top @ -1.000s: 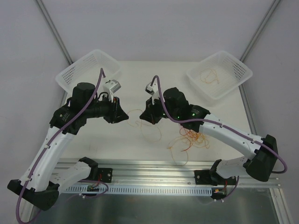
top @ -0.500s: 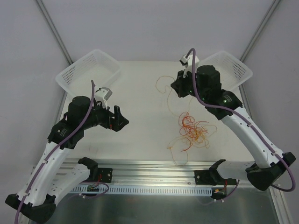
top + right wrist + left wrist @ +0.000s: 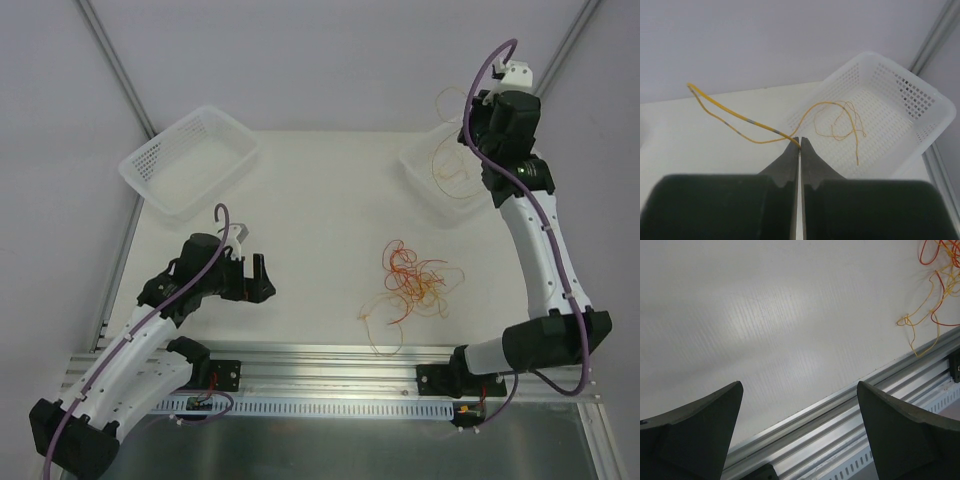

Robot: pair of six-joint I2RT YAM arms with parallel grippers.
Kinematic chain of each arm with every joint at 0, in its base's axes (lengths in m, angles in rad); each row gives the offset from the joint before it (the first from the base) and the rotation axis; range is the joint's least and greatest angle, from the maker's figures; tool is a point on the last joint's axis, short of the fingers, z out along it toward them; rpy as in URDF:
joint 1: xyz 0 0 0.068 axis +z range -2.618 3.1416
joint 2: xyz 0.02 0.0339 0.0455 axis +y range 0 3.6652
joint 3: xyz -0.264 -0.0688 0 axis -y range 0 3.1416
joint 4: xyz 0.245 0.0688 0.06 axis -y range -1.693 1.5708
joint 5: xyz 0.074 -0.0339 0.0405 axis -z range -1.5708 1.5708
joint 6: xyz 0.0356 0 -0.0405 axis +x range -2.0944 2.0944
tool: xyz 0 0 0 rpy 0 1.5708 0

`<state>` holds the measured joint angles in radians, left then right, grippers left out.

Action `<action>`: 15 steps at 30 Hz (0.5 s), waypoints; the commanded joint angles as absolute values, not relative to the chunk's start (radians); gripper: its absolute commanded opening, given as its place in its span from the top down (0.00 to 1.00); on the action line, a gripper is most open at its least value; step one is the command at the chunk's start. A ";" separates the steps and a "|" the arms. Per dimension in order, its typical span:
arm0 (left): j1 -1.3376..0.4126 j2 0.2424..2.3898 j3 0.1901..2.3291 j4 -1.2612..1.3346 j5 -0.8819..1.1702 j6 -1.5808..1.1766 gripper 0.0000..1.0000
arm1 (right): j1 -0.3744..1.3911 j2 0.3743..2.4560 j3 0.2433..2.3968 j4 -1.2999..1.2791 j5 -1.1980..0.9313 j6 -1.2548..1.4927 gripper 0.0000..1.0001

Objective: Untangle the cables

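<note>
Right gripper (image 3: 799, 143) pinched tight on one yellow cable (image 3: 735, 120), high near basket (image 3: 907, 70) — we should lower before releasing, so it coils inside. Tangle (image 3: 412, 282) lies well apart; left gripper (image 3: 799, 405) agape, empty.

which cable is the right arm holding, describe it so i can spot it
Find the white basket on the far right. The right gripper over it is shut on one yellow cable. Unlike the red-and-yellow tangle, it is a lone strand held up.
</note>
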<state>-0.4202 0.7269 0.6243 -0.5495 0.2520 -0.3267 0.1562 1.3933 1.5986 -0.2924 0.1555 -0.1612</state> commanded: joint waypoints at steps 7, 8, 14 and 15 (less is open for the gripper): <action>-0.426 0.750 0.609 -0.483 0.250 -0.400 0.01 | -0.038 1.650 1.655 -0.049 0.091 0.099 0.99; -0.428 0.753 0.609 -0.483 0.256 -0.402 0.01 | -0.049 1.701 1.661 -0.041 0.087 0.115 0.99; -0.426 0.787 0.615 -0.482 0.288 -0.416 0.01 | -0.103 1.857 1.687 -0.099 0.114 0.236 0.87; -0.428 0.793 0.617 -0.480 0.296 -0.416 0.01 | -0.107 1.879 1.689 -0.115 0.114 0.247 0.79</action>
<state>-0.4202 0.7807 0.6140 -0.5041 0.2611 -0.3973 -0.0872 1.8488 1.6356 -0.1169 0.1085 0.1486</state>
